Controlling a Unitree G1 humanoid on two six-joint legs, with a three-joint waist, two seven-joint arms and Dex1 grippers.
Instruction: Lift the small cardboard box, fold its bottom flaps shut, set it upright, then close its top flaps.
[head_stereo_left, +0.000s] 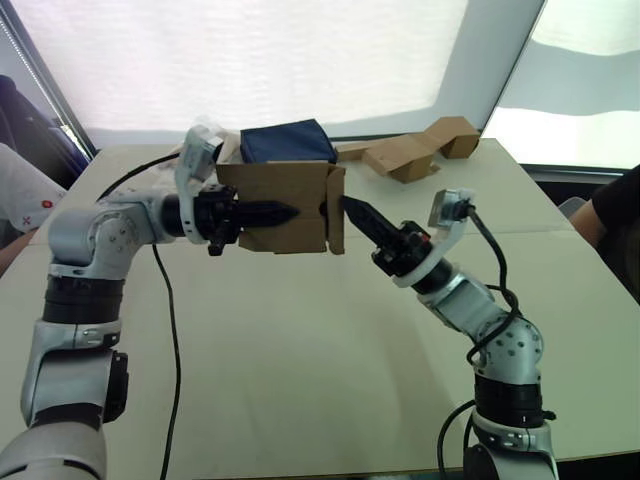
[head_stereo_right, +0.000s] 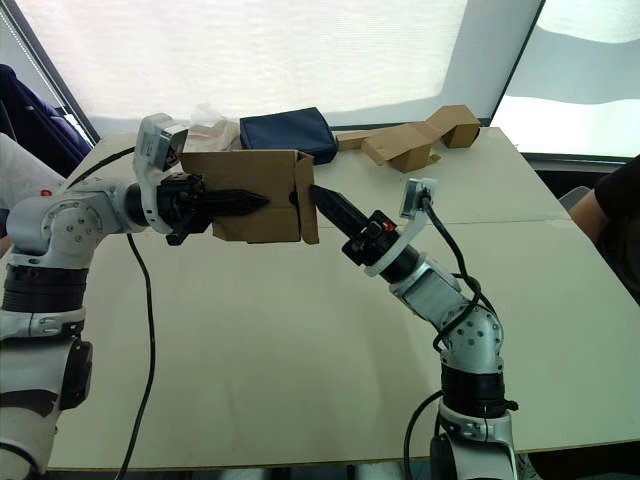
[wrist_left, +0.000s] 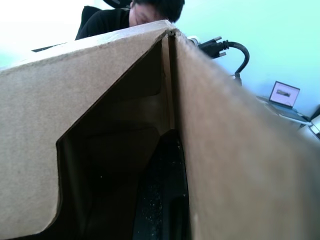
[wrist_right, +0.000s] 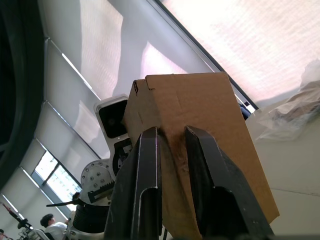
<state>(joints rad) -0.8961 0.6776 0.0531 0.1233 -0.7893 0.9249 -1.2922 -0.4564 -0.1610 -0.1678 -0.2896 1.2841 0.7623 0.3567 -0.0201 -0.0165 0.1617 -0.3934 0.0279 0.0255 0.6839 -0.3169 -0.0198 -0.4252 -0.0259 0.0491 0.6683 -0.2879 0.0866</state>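
Plain brown small cardboard box (head_stereo_right: 250, 195), navy pouch (head_stereo_right: 290, 132), black pincers

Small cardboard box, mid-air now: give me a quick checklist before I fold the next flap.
1. Box lifted off the table: ok. The small cardboard box hangs above the table.
2. Left gripper hold: ok, shut on a box wall, one finger inside as the left wrist view shows.
3. Right gripper hold: not yet, its fingers straddle a flap edge.
4. Bottom flaps shut: cannot tell; the flap at the right gripper's end stands out.
5. Landing spot below: ok, bare table.
6. Nearby clutter: ok, the navy pouch and folded cardboard piece lie behind the box.
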